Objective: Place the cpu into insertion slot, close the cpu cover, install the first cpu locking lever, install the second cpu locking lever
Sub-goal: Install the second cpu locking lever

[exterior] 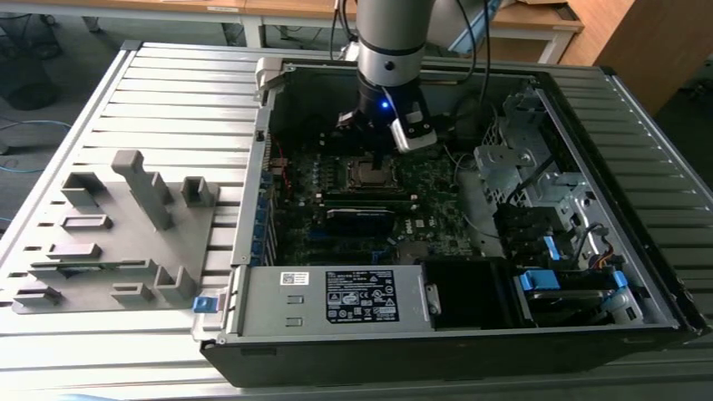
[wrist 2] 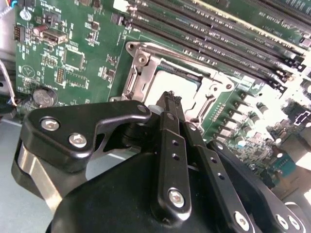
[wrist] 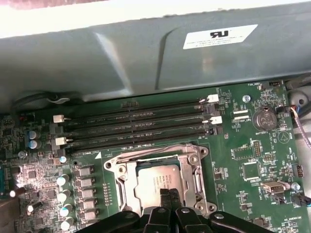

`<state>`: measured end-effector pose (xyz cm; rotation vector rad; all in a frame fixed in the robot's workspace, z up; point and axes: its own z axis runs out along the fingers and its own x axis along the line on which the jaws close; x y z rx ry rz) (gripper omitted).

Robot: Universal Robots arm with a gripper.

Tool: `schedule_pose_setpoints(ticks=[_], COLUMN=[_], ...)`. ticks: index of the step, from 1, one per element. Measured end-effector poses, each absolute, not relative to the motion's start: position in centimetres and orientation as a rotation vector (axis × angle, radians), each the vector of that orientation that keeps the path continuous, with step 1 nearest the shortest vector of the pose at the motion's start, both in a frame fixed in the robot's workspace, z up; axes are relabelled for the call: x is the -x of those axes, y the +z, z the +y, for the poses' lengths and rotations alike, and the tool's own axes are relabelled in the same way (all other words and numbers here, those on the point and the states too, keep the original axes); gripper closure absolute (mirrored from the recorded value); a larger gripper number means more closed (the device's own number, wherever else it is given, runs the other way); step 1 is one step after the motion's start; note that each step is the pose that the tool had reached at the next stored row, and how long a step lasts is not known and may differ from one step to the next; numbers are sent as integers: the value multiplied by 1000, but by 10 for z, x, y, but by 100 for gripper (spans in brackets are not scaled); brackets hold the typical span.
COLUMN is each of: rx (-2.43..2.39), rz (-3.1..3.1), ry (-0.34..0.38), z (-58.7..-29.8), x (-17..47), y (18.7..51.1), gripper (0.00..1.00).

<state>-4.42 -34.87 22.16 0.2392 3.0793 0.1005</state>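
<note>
fingers (wrist: 169, 196) pressed together over cpu (wrist: 158, 180) lying flat in insertion slot (wrist: 127, 183).

The cpu (wrist: 158, 182) — a flat square chip with a dull silver-grey top — lies level inside the insertion slot (wrist: 127, 187) on the green board, just beside the long black memory slots, framed by the silver cpu cover (wrist: 192, 167) — seen in both wrist views.

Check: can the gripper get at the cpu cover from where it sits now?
Probably yes. In both wrist views the gripper hangs right above the cpu, with the cpu cover framing it and nothing between them. The memory slots lie off to one side, out of the way.
</note>
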Motion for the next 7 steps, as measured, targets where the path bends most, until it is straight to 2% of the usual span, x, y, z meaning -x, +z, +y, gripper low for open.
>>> schedule_pose_setpoints(ticks=[7], rx=[-239], rz=[3079], ry=[99], z=[-349], x=[45], y=[221], gripper=[89])
